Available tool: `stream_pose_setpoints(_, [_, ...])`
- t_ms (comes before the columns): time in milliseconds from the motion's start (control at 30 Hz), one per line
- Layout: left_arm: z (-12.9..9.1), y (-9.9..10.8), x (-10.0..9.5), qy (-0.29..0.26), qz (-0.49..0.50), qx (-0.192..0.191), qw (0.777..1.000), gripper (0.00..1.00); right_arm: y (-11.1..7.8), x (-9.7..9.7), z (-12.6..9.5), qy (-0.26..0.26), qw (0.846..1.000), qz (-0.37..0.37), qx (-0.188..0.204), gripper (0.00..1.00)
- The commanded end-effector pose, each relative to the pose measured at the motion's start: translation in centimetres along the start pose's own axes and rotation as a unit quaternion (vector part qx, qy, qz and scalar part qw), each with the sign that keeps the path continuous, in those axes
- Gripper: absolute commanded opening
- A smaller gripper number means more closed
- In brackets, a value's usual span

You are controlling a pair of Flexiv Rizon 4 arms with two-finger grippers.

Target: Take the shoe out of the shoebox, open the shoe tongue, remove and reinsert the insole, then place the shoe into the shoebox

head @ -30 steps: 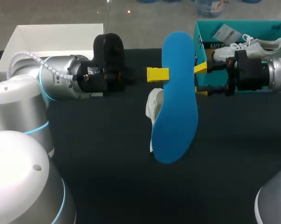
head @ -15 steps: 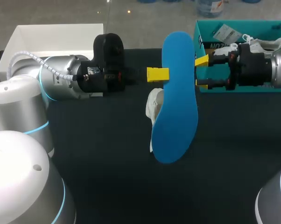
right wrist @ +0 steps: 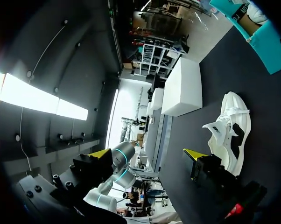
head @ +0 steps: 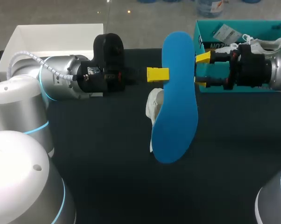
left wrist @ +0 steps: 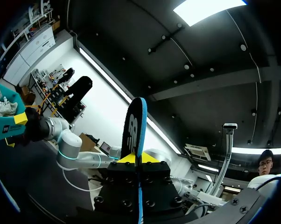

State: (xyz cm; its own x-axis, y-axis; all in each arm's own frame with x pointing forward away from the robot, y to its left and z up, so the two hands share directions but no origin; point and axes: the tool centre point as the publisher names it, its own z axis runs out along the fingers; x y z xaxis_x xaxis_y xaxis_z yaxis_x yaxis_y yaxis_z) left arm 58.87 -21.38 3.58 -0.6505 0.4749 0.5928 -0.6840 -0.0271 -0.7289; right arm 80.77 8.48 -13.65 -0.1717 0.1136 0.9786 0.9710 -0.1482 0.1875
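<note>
The shoe point(head: 154, 105) is taken out of the shoebox point(head: 200, 35) and lies on the table under the insole point(head: 175, 93). The insole is clamped by the left gripper point(head: 158, 74). The right gripper point(head: 202, 70) is held spread beside it, with nothing gripped. Reinsertion and boxing are judged outstanding.

The left arm point(head: 61, 84) is showing rounded silver-grey shells with glowing cyan rings, a white ribbed cable point(head: 28, 58) looping behind its black wrist block point(head: 108, 60). The right arm point(head: 280, 72) is wearing matching silver, turning black behind the jaws, which are ending in yellow tips point(head: 203, 57).
</note>
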Motion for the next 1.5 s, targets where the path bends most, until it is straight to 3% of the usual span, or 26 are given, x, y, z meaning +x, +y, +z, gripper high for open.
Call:
stream_pose_setpoints(33, [0.0, 0.1, -0.1, 0.001, 0.000, 0.001, 1.000, 0.00, 0.9, 1.2, 0.5, -0.010, 1.000, -0.003, 0.010, 1.00])
stream_pose_setpoints(600, [0.0, 0.1, -0.1, 0.001, 0.000, 0.001, 1.000, 0.00, 1.3, 1.7, 0.7, 0.008, 1.000, 0.018, 0.023, 1.00])
stream_pose_setpoints(667, [-0.4, -0.4, -1.2, 0.009, 0.051, -0.009, 0.999, 0.00, 1.3, 1.7, 0.7, 0.008, 1.000, 0.018, 0.023, 1.00])
stream_pose_setpoints(833, [-2.1, -2.3, -3.3, 0.024, 0.213, -0.106, 0.971, 0.00, 1.3, 1.7, 0.7, 0.008, 1.000, 0.018, 0.023, 1.00])
stream_pose_setpoints(967, [-3.2, -3.3, -4.3, 0.011, 0.270, -0.165, 0.949, 0.00, 1.3, 1.7, 0.7, 0.008, 1.000, 0.018, 0.023, 1.00])
stream_pose_setpoints(1100, [-3.9, -4.1, -4.8, -0.007, 0.311, -0.182, 0.933, 0.00, 1.3, 1.7, 0.7, 0.008, 1.000, 0.018, 0.023, 1.00])
stream_pose_setpoints(1500, [-4.2, -4.1, -4.9, -0.023, 0.305, -0.178, 0.935, 0.00, 1.3, 1.7, 0.7, 0.008, 1.000, 0.018, 0.023, 1.00])
